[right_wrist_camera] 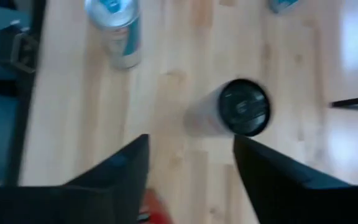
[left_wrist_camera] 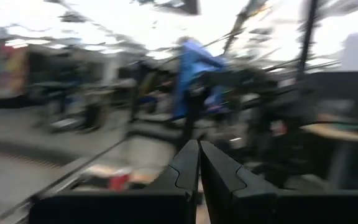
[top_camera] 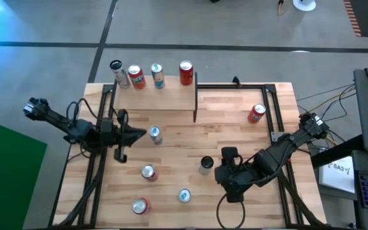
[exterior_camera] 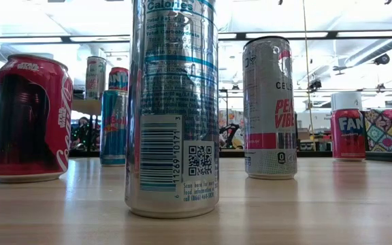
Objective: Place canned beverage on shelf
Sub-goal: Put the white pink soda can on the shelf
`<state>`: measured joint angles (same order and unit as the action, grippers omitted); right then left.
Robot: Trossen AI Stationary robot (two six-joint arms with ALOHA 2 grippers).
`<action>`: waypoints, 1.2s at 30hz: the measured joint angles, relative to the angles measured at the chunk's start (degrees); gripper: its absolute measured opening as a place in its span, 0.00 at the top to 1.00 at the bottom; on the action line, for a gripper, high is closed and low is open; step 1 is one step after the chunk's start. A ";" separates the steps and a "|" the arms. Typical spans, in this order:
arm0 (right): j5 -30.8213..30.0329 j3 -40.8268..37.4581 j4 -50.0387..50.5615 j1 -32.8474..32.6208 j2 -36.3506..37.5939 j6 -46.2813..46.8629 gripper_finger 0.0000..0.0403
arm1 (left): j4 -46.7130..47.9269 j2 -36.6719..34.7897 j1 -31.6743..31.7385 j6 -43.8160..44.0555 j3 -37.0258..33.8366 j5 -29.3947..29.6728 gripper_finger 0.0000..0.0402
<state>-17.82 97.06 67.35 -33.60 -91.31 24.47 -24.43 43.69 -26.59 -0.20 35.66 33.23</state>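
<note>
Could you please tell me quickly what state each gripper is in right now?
Left gripper: closed, holding nothing.
Right gripper: open, holding nothing.

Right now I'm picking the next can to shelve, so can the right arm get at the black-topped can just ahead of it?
Probably yes. The right gripper is open, the black-topped can stands upright just beside it, and the tabletop between them looks bare.

Pale butcher-block wood bench (top_camera: pixel 235 121): smooth, faint satin sheen. Small raised light wood shelf (top_camera: pixel 165 97): matt, thin black metal uprights. Tall silver metal can (exterior_camera: pixel 172 109): glossy, reflective, printed label. Red metal can (exterior_camera: pixel 29 119): shiny. Right hand (right_wrist_camera: pixel 188 168): matt dark fingers (right_wrist_camera: pixel 114 174).
</note>
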 joint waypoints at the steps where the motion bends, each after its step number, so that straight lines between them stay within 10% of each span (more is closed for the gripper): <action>1: -1.19 -0.04 -0.01 0.00 0.00 -0.44 0.40 | 1.20 -0.46 0.00 0.12 -0.02 2.14 1.00; 11: -5.24 -4.91 -6.36 0.13 0.33 -7.46 0.14 | 3.57 -1.30 0.00 0.08 -0.02 6.32 1.00; 36: -4.31 -50.92 -49.81 6.85 25.70 -10.92 0.13 | 3.28 -0.27 0.00 -0.32 -0.05 6.28 1.00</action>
<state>-22.13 46.13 17.54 -26.75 -65.60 13.54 -21.16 43.42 -26.59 -0.51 35.61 39.51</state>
